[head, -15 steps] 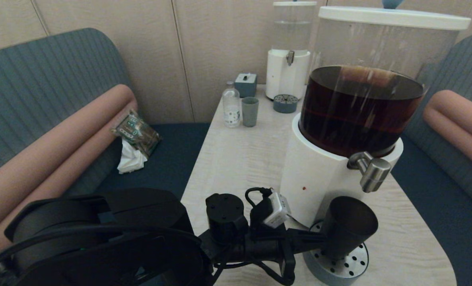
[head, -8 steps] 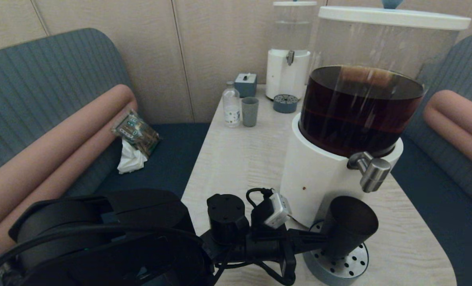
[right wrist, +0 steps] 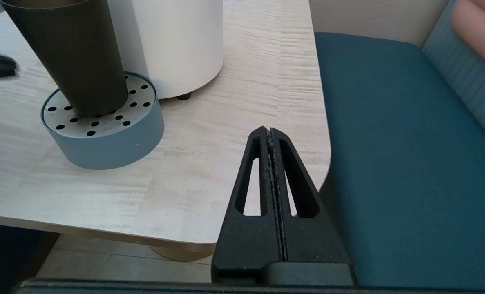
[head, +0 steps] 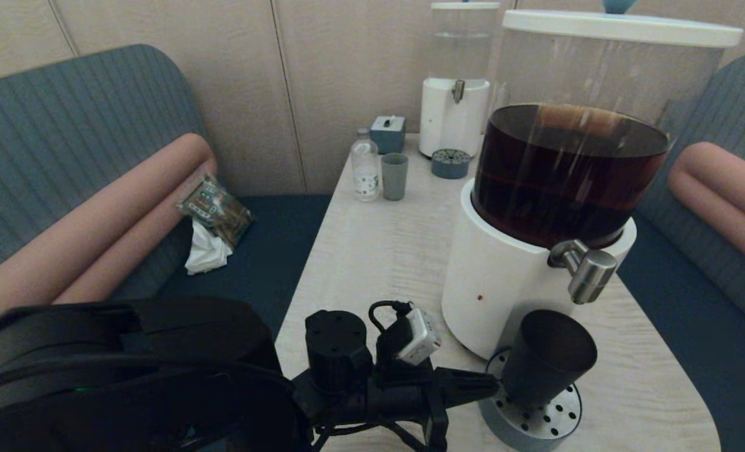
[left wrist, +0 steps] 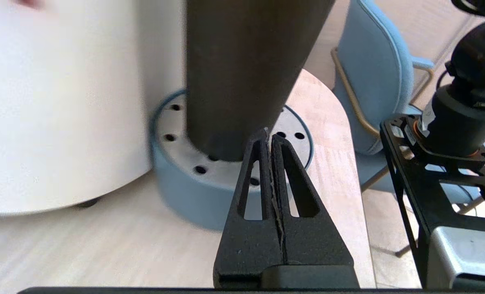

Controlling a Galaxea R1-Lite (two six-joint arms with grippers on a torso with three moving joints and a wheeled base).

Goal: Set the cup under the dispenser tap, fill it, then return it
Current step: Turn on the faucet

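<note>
Head view: I look down and forward from above the table [head: 372, 251], with the dark-liquid dispenser [head: 535, 251] close on the right.
Left wrist view: I sit low behind the left gripper [left wrist: 269, 136], facing the cup [left wrist: 242, 73] and drip tray [left wrist: 185, 204] very near.
Right wrist view: I look from off the table's corner, behind the right gripper [right wrist: 269, 130], across the tabletop and bench seat [right wrist: 410, 163].
Shared: all three views take in the cup [head: 545, 358], tray and dispenser base.
</note>
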